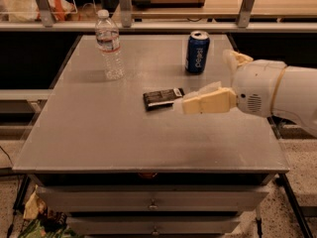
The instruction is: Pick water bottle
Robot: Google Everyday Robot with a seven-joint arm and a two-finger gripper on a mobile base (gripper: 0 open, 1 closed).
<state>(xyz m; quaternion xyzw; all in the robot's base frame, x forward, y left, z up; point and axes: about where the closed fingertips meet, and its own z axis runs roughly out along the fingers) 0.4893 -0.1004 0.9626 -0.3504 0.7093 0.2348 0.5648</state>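
Note:
The water bottle [109,46] is clear ribbed plastic with a white cap and a pale label with a red band. It stands upright at the far left of the grey table [99,138]. My gripper [205,102] reaches in from the right on a white arm [277,90] and hovers over the table's middle right. It is just right of a dark flat packet [162,98] and well away from the bottle, to the bottle's right and nearer the camera.
A blue soda can [197,52] stands upright at the far middle, behind my gripper. A shelf with metal posts [124,4] runs behind the table. Drawers [153,202] sit under the front edge.

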